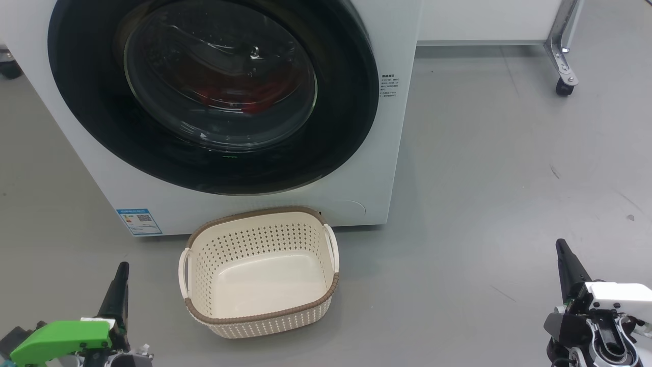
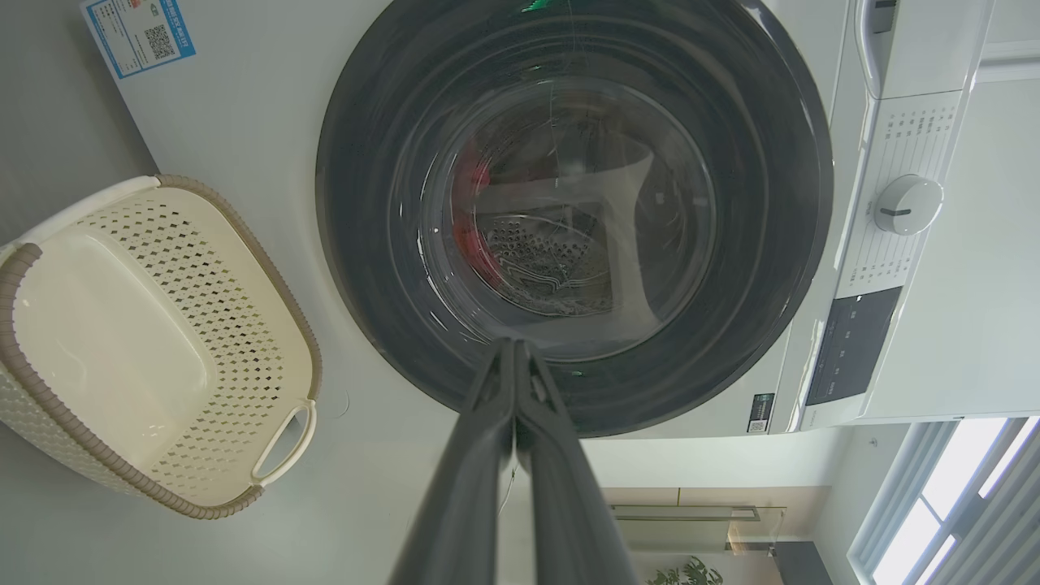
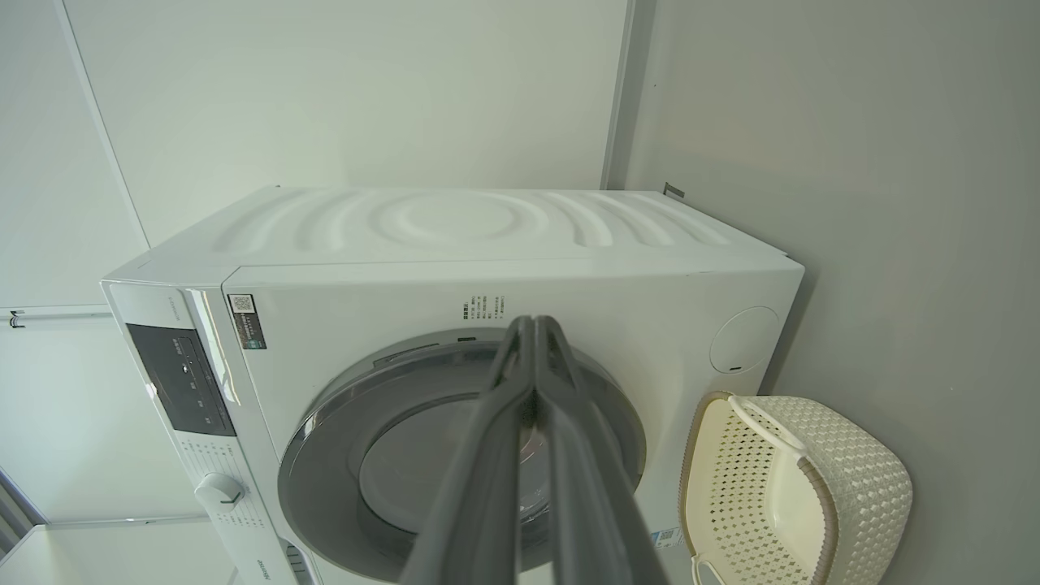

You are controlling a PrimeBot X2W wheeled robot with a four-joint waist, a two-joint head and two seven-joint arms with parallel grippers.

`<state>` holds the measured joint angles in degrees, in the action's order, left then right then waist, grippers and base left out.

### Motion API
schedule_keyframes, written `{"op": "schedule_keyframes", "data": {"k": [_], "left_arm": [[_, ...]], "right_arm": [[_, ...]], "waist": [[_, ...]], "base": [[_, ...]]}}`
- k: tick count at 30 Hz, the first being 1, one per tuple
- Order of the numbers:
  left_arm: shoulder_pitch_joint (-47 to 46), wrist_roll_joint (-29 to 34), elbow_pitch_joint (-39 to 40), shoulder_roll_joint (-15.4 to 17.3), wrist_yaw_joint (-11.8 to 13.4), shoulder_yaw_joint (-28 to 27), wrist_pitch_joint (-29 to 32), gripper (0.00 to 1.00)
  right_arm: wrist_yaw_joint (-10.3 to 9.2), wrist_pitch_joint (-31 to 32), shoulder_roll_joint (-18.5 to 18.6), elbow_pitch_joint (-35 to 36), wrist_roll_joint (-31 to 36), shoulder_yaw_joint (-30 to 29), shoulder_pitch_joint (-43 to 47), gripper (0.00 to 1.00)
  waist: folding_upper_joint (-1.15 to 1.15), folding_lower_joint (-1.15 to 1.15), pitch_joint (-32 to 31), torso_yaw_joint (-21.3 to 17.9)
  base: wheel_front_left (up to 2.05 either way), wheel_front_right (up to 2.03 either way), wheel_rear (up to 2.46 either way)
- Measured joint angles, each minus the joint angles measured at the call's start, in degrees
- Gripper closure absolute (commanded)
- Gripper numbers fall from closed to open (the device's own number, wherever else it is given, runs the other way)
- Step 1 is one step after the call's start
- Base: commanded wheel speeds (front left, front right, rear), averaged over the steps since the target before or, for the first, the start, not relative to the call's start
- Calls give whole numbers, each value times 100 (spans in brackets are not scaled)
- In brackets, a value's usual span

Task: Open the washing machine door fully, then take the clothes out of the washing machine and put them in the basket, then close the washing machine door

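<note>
Left gripper at the lower left and right gripper at the lower right of the head view, both well above the grey floor and touching nothing. Each wrist view shows its pair of long dark fingers pressed together to the tip, so both sets of jaws are closed and empty. Between the grippers and a little farther off stands the basket — upright on the floor, nothing in it, its far rim just in front of the foot of the washing machine. Behind it, the washing machine door lies flush against the machine's front and appears shut. Through its glass bowl the clothes show as a patch of red low in the drum; how many pieces there are cannot be told. Judged from this arrangement, no step of the task is complete: the door is yet to be opened fully, the clothes are yet to be lifted out and placed in the basket — and the closing of the door comes last.
</note>
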<state>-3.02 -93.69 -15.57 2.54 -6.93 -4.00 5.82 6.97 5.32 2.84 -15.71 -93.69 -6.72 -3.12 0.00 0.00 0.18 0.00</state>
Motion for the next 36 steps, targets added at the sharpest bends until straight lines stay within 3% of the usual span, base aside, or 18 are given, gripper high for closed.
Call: {"op": "schedule_keyframes", "data": {"k": [6,7,13,29,36], "left_arm": [[0,0,0,-1,0,0,0,100],[0,0,0,-1,0,0,0,0],[264,-9,-302,-144,8,48,-4,0],[246,26,-123,-145,8,108,-146,0],[221,375,7,-96,8,235,-318,0]], "right_arm": [[0,0,0,0,0,-1,0,100],[0,0,0,0,0,-1,0,0],[-5,-2,-166,-302,-2,13,297,0],[-5,-226,-154,-261,210,109,258,0],[-5,-370,-89,-261,554,241,241,0]], "waist": [[0,0,0,0],[0,0,0,0],[0,0,-1,-1],[0,0,21,2],[0,0,28,6]], "base": [[0,0,0],[0,0,0],[0,0,0],[0,0,0],[0,0,0]]}}
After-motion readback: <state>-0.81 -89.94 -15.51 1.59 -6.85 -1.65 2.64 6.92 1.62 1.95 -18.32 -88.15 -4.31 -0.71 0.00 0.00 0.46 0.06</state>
